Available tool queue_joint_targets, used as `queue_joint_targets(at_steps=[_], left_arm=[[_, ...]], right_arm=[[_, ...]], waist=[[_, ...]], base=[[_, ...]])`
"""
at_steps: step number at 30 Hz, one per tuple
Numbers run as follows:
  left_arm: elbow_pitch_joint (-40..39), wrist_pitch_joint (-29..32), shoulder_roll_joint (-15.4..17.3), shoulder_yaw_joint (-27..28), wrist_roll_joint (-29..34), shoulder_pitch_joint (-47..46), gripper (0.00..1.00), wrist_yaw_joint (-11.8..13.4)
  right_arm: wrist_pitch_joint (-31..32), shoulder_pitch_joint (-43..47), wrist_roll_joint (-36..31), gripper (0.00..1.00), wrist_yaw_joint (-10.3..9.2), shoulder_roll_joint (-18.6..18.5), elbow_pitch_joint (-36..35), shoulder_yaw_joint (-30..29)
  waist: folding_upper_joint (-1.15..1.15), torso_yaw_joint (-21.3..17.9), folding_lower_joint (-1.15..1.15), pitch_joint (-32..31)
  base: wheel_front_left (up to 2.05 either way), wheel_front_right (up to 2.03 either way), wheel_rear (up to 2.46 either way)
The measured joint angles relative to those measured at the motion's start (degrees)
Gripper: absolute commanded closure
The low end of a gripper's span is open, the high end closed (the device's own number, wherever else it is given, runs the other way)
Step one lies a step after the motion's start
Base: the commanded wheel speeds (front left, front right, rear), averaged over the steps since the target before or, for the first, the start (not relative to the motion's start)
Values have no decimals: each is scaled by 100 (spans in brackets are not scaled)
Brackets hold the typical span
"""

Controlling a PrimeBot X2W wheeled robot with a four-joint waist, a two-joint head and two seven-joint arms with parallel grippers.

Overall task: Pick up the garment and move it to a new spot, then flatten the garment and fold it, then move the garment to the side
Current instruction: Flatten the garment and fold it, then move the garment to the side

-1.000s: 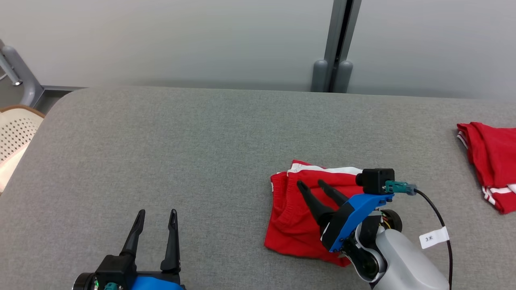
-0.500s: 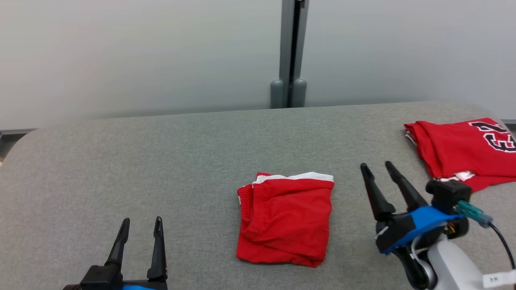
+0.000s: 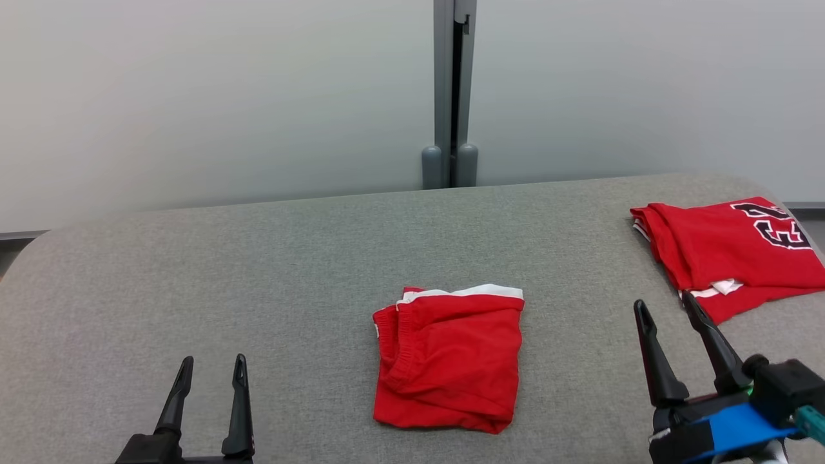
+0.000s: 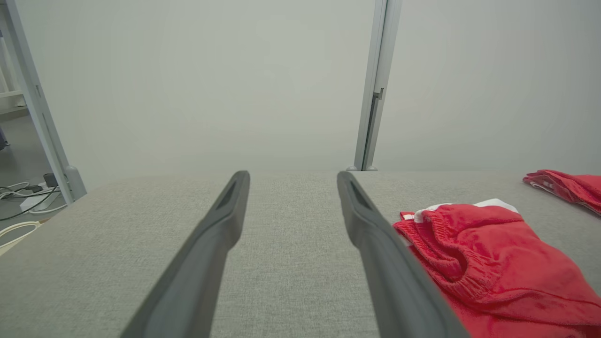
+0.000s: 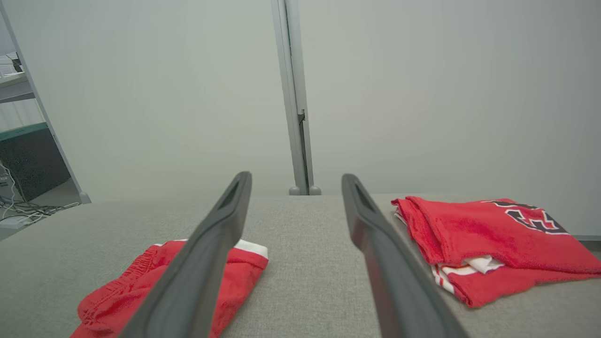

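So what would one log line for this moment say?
red shorts: folded, lying on grey table | left claw: open, empty | right claw: open, empty | red jersey: folded, far right

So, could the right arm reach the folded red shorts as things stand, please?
Probably yes: the right gripper is open and empty, and only bare grey table lies between it and the folded red shorts.

Right claw [image 3: 662, 300] — now off garment [image 3: 451, 361]
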Motion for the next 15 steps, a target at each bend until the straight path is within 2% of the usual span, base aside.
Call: queue_joint_targets(at_steps=[2,6,15], left_arm=[[-13,0,37,-8,-2,26,0,-3],[-67,30,101,-3,-4,84,0,-2],[-141,109,149,-23,-47,167,0,34]], right_arm=[[54,227,-263,0,0,108,-280,-96],[210,625,-361,0,0,445,-631,-236],[371,986,-530,0,0,644,-978,-318]], waist=[[0,59,0,-23],[0,149,0,-49],[0,255,0,-107]], base=[[0,0,0],[0,0,0],[0,0,0]])
